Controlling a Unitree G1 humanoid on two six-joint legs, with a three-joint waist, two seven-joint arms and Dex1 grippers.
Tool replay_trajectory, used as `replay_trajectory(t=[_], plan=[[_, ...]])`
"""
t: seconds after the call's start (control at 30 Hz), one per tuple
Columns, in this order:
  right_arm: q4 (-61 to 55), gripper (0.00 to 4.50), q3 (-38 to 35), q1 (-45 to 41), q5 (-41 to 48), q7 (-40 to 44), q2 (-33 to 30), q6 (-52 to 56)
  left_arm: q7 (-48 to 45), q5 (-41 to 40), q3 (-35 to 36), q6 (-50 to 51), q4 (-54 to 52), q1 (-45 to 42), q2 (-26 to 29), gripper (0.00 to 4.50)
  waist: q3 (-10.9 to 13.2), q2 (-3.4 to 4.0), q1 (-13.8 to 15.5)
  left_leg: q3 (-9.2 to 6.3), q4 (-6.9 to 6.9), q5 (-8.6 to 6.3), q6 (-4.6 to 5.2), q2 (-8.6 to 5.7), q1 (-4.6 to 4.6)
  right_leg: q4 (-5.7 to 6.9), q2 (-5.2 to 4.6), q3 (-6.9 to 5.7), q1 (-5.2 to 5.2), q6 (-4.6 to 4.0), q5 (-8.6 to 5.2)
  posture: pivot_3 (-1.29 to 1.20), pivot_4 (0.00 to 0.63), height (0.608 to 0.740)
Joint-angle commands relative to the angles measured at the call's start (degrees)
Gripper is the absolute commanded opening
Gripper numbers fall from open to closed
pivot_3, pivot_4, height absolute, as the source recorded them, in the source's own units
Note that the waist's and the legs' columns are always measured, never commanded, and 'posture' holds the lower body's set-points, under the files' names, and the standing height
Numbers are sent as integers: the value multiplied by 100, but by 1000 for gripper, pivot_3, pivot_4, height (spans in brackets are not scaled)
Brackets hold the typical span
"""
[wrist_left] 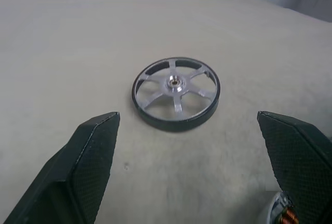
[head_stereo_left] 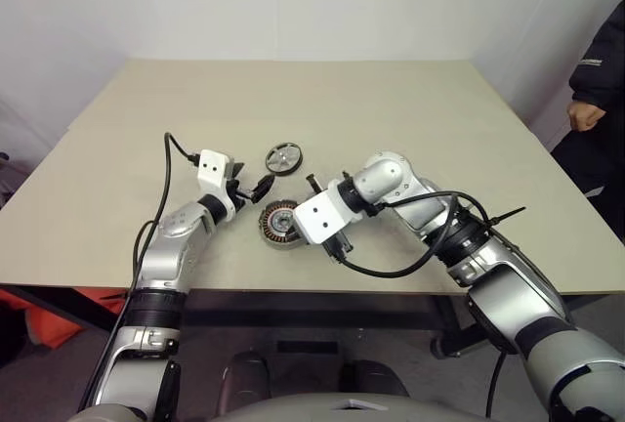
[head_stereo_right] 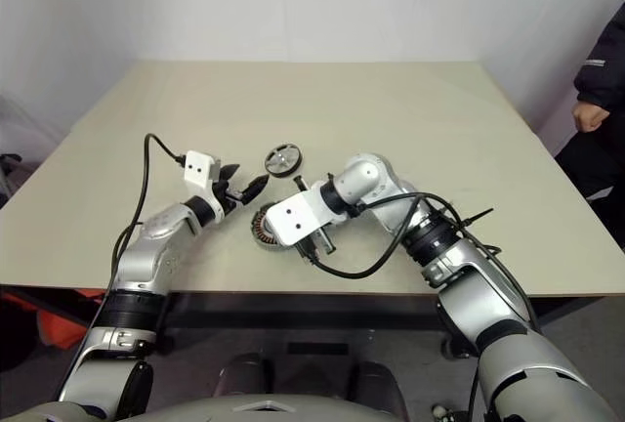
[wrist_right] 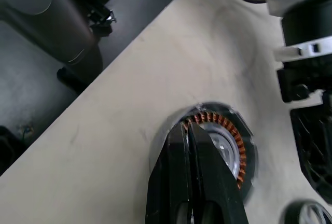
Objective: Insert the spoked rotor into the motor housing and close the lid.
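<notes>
Two grippers are working close together near the front edge of the table [head_stereo_left: 117, 148], each with a separate job. The left gripper [head_stereo_left: 250, 188] is standing with its jaws spread wide and nothing between them, pointed toward the spoked rotor [head_stereo_left: 283, 158] — in the left wrist view that rotor [wrist_left: 176, 93] is lying flat on the bare tabletop just ahead of the fingers [wrist_left: 93, 151], framed between them, which looks like a line-up for a grasp not yet made. The rotor is sitting apart from the motor housing [head_stereo_left: 278, 223], a little farther from the robot.

The right gripper [wrist_right: 188, 128] is pressed fully shut and holding nothing; its fingers are angled down over the housing [wrist_right: 228, 141], with the tips at the ring of copper windings. Whether they are touching the metal I cannot tell, but the pose suggests steadying the housing so it does not slide when the rotor goes in.

The housing is lying open side up, windings exposed, so insertion has not begun. I cannot make out the lid. A person [head_stereo_left: 598, 90] is standing off the table's far right corner — well clear of both arms.
</notes>
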Motion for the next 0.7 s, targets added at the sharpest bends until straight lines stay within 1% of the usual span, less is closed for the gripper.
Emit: replay_trajectory(t=[0.03, 0.13, 0.17, 0.23, 0.33, 0.5, 0.7], plan=[[272, 64, 8, -294, -181, -87, 96, -271, 22, 37, -27, -88, -297, -36, 11, 4500, 1, -1, 0, 0, 0, 0, 0, 0, 0, 0, 0, 0, 0, 0, 0, 0, 0, 740], [485, 64, 21, -381, -269, -25, 137, -370, 19, 21, -11, -81, -327, -9, 38, 4500, 1, -2, -7, -1, 0, 0, 0, 0, 1, 2, 0, 0, 0, 0, 0, 0, 0, 740], [530, 220, 14, -394, -281, -5, 135, -413, 17, 19, -3, -81, -328, -8, 48, 4500, 1, -1, -7, -1, 0, 0, 0, 0, 1, 2, 1, 0, 0, 0, 0, 0, 0, 740], [619, 663, 5, -419, -351, -51, 136, -516, 16, 17, 10, -80, -324, -9, 63, 4500, 1, -2, -7, -1, 0, 0, 0, 0, 1, 2, 1, 0, 0, 0, 0, 0, 0, 740], [592, 1574, -12, -394, -377, -36, 110, -626, 21, 25, 14, -94, -294, -21, 66, 4500, 1, -2, -8, 0, 0, 0, 0, 0, 1, 2, 1, 0, 0, 0, 0, 0, 0, 740], [420, 1574, -52, -319, -297, 121, 30, -655, 40, 44, 0, -116, -244, -50, 50, 4500, 1, -2, -8, -1, 1, 0, 0, 0, 1, 3, 1, 0, 0, -1, 1, 0, 0, 740], [786, 1574, 99, -272, -569, 14, 60, -842, 51, 55, -3, -118, -235, -56, 35, 4500, 1, -2, -9, -1, 1, 0, 0, 0, 3, 5, 1, 0, 0, -1, 0, 0, 0, 740]])
